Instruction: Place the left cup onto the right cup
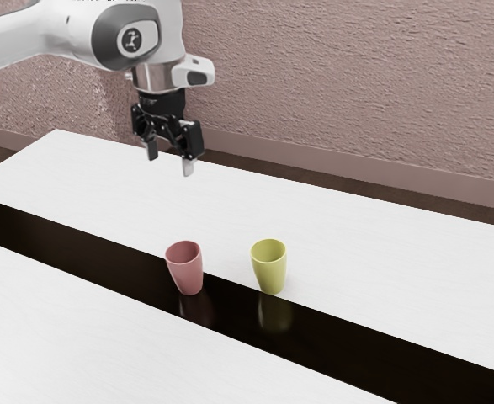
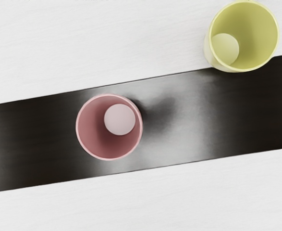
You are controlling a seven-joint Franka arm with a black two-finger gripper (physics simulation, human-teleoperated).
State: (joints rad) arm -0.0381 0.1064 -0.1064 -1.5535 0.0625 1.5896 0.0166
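Black two-finger gripper (image 1: 169,158) being held high above table (image 1: 381,252), fingers parted, nothing grasped. Pink tapered cup (image 1: 184,267) (image 2: 109,126), yellow-green tapered cup (image 1: 268,264) (image 2: 243,34) being observed upright, apart, both empty.

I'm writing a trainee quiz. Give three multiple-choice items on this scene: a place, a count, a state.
1. The pink plastic cup stands on: A the table's black stripe; B its white part; C a tray.
2. Cups in view: A one; B two; C three.
3. The black two-finger tool is: A holding a cup; B open and empty; C resting on the table.
Answers: A, black surrounds its base; B, pink plus a yellow-green plastic cup; B, its fingers stand apart, nothing between.
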